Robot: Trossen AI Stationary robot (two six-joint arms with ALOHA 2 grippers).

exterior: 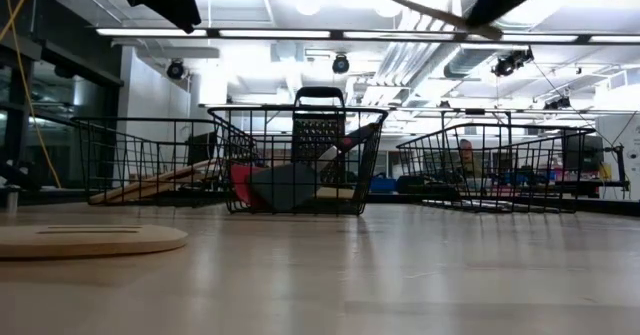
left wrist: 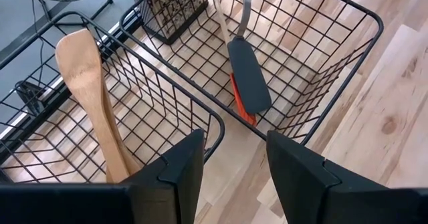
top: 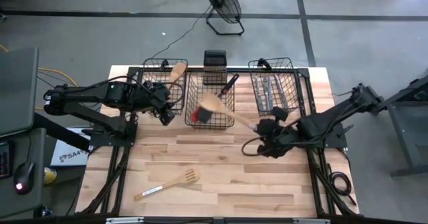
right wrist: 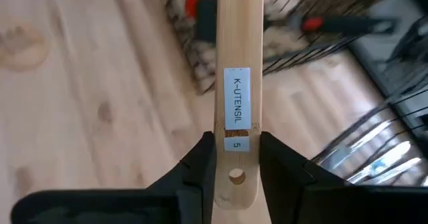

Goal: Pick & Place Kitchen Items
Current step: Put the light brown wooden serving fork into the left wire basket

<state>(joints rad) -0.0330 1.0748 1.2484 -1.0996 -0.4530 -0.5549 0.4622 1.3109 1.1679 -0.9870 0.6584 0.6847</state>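
The right claw is clamped on the handle end of a pale wooden spatula, which carries a small white label, and holds it up off the desk so that its broad blade reaches over the middle basket. In that basket lie a black spatula and a red one under it. The left claw hangs with its fingers apart and nothing between them, over the gap between the middle basket and the left basket, where a wooden spoon lies. Silver cutlery sits in the right basket. A slotted wooden spatula lies alone on the near desk.
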